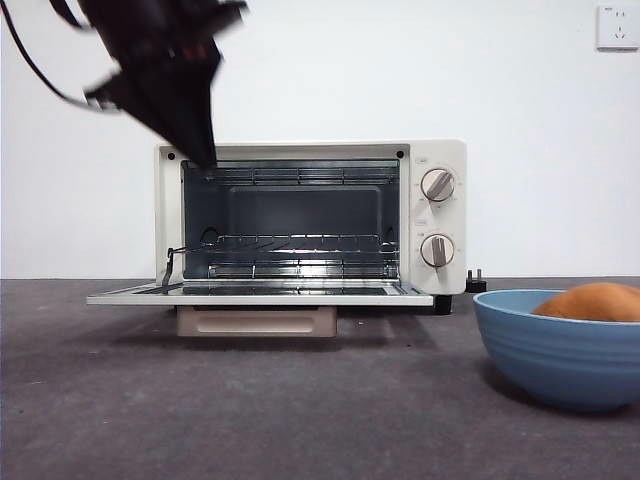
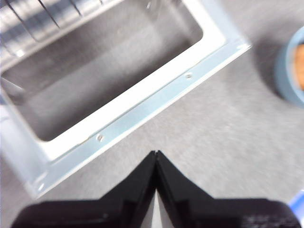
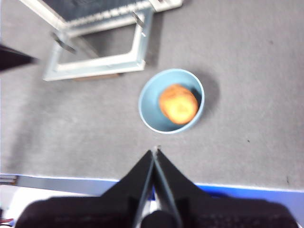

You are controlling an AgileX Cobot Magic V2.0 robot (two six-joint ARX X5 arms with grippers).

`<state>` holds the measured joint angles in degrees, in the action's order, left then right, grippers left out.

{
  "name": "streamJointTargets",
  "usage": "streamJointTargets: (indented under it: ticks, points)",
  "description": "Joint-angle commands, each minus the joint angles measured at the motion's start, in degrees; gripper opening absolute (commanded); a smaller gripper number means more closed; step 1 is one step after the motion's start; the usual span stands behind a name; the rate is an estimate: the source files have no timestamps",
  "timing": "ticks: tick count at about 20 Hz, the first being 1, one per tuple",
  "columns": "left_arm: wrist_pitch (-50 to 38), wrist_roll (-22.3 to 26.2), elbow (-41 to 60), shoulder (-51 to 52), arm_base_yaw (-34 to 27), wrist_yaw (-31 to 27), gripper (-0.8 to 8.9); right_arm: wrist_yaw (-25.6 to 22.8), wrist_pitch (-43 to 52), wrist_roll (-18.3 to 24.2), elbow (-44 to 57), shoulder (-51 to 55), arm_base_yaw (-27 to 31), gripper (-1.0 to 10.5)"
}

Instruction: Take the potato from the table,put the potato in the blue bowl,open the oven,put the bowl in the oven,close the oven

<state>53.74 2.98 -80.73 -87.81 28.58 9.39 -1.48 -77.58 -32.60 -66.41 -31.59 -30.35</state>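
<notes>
The cream-white oven [image 1: 310, 215] stands at the back with its glass door [image 1: 260, 294] folded down flat and the wire rack showing inside. The blue bowl [image 1: 560, 345] sits at the front right on the table with the orange-brown potato [image 1: 592, 302] inside it. From high above, the right wrist view shows the bowl [image 3: 152, 118], the potato [image 3: 178, 104] and the lowered door [image 3: 95, 66]. My left gripper [image 2: 156, 153] hangs shut and empty above the door's outer edge [image 2: 142, 111]; in the front view it is the dark blurred shape [image 1: 170, 70] at the upper left. My right gripper [image 3: 155, 152] is shut, high over the table's near edge.
The dark grey table [image 1: 250, 400] stretches between the oven and the bowl. A wall socket [image 1: 617, 27] sits at the top right, and a black plug [image 1: 477, 281] lies beside the oven. A blue strip [image 3: 247, 192] marks the table's near edge.
</notes>
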Motion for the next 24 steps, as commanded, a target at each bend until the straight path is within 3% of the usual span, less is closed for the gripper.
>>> streamJointTargets:
  ticks: [1, 6, 11, 15, 20, 24]
  points:
    - [1.95, 0.20, 0.33, 4.81, 0.15, 0.02, -0.06, -0.04, -1.33, -1.86, 1.88, -2.36, -0.07, 0.0]
    - [6.49, 0.22, 0.33, 15.15, 0.15, 0.00, -0.06, -2.45, -0.50, -1.49, 7.82, -7.65, 0.00, 0.0]
    - [12.13, 0.20, 0.33, 22.62, 0.24, -0.02, -0.06, 0.13, 10.54, -3.17, 15.54, -12.33, 0.98, 0.0]
    - [15.63, 1.77, 0.33, 27.39, 0.24, -0.48, -0.06, 3.65, 17.75, -3.13, 18.67, -19.28, 6.25, 0.0]
    - [16.55, 2.16, 0.33, 30.95, 0.22, -2.19, -0.06, 6.99, 20.26, 1.40, 18.71, -27.93, 14.47, 0.0]
    - [17.46, 2.14, 0.33, 31.56, 0.20, -1.95, -0.06, 8.22, 20.90, 2.78, 18.71, -33.44, 15.85, 1.9]
